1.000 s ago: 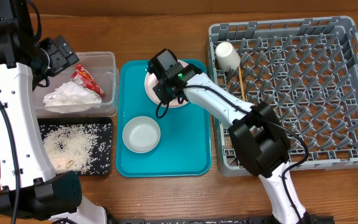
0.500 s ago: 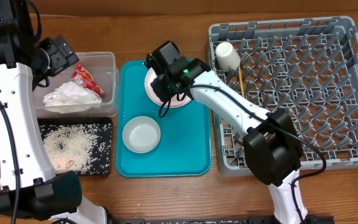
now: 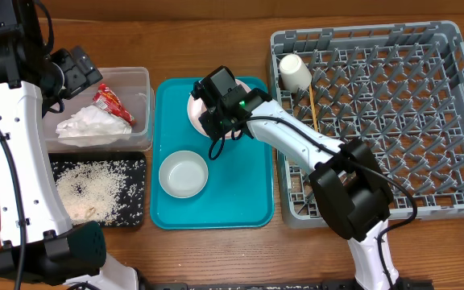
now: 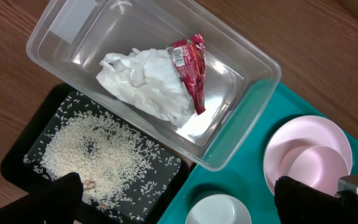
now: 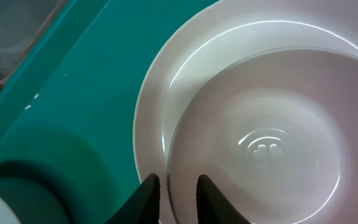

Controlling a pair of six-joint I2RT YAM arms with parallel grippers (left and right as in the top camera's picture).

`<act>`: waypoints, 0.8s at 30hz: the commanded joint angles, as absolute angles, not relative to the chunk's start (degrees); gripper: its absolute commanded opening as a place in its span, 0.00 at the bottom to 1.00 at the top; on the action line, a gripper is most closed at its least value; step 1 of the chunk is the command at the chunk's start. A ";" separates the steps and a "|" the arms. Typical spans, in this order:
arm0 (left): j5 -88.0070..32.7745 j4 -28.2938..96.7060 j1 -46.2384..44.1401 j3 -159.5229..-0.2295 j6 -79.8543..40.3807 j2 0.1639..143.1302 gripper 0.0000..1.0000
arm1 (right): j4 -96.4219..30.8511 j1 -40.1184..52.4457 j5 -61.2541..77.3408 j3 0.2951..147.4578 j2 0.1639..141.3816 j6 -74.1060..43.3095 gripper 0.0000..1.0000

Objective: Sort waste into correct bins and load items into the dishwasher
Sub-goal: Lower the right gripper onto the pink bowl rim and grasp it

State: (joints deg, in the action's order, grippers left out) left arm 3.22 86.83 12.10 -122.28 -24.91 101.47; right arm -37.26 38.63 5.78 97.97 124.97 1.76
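Observation:
My right gripper [image 3: 216,121] is low over the pale pink plate [image 3: 196,113] at the back of the teal tray [image 3: 248,185]. In the right wrist view its fingers [image 5: 178,186] are slightly open astride the rim of a small pale bowl [image 5: 260,143] sitting in the plate [image 5: 151,106]. A white bowl [image 3: 184,173] stands at the tray's front. The napkin [image 3: 87,125] and red wrapper [image 3: 111,103] lie in the clear tub [image 3: 135,80]. Rice [image 3: 91,189] covers the black tray [image 3: 135,161]. My left gripper [image 3: 75,72] is open and empty above the tub.
The grey dish rack [image 3: 393,113] fills the right side. It holds a white cup [image 3: 294,72] on its side and the chopsticks [image 3: 312,105] at its left edge. My right arm reaches from the front right across the rack's left wall.
My right gripper drifted toward the back of the plate, then came forward again. Its elbow swung right. The plate and the left arm have not moved.

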 commanded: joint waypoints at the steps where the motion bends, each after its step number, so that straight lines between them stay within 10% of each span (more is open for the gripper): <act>1: 2.98 86.76 12.10 -122.61 -24.45 100.86 1.00 | -37.19 38.68 6.28 97.69 123.55 1.78 0.23; 24: 2.98 86.76 12.08 -122.61 -24.45 100.86 1.00 | -37.28 38.61 6.17 101.78 120.11 1.23 0.04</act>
State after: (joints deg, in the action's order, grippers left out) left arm 3.20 86.83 12.10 -122.28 -24.91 101.47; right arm -36.86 38.61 5.52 97.71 124.75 1.85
